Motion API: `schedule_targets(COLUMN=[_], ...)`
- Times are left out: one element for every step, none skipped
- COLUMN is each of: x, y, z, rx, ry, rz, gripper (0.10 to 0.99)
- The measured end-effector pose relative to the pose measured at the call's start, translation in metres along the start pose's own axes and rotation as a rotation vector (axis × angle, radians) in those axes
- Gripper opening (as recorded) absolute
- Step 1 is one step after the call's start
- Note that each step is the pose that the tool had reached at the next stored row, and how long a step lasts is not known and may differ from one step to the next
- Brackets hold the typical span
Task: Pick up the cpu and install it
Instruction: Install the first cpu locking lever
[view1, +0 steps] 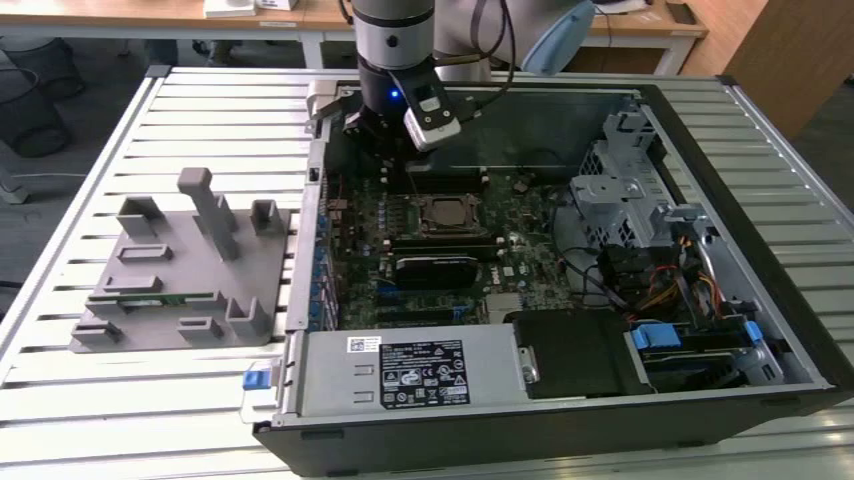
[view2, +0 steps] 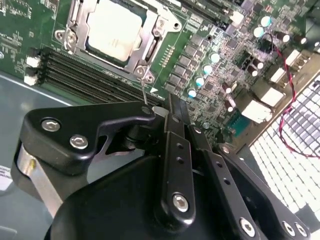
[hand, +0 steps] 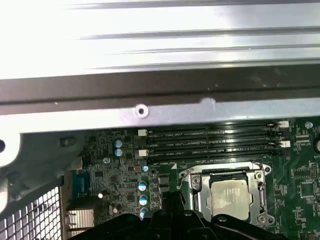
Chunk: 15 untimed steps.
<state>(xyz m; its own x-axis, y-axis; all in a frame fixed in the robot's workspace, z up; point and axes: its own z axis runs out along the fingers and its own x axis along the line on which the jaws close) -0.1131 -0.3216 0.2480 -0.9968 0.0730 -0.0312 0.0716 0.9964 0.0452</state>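
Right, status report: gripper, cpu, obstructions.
Gripper above motherboard, carrying nothing seen. Cpu seated in socket, frame around it. Nothing covering it.

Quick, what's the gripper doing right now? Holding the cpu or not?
Gripper: not holding the cpu, which sits in the motherboard socket; the gripper is closed on nothing. It is above the board beside the socket.
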Motion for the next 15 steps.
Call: schedule_targets(x=[0.0010, 0.0017, 0.0023, 0.0025, 0.0025, 0.0026, 0.0027, 0.0027, 0.0028, 0.0029, 0.0029, 0.0030, 0.0030, 0.0031, 0.0031], y=[0.0006, 0.0013, 0.0023, 0.0036, 0.0044, 0.0053, 0.0062, 0.0072, 0.0083, 0.0093, 0.0102, 0.0109, 0.0116, 0.0120, 0.0128], z=[-0.0002, -0.0001, -0.0001, -0.0001, -0.0002, -0.0003, -0.0005, -0.0007, -0.0008, -0.0011, -0.0013, -0.0015, -0.0018, -0.0021, -0.0025], rx=[0.000, 0.000, 0.000, 0.000, 0.000, 0.000, 0.000, 0.000, 0.000, 0.000, 0.000, 0.000, 0.000, 0.000, 0.000], ry=[0.0000, -0.0003, -0.0002, -0.0001, -0.0002, -0.0001, -0.0001, -0.0001, -0.0001, -0.0001, -0.0001, -0.0001, -0.0002, -0.0001, 0.0000], rz=[0.000, 0.000, 0.000, 0.000, 0.000, 0.000, 0.000, 0.000, 0.000, 0.000, 0.000, 0.000, 0.000, 0.000, 0.000], gripper=[0.106, 0.106, 0.106, 0.106, 0.106, 0.106, 0.106, 0.106, 0.106, 0.106, 0.106, 0.106, 0.106, 0.106, 0.106])
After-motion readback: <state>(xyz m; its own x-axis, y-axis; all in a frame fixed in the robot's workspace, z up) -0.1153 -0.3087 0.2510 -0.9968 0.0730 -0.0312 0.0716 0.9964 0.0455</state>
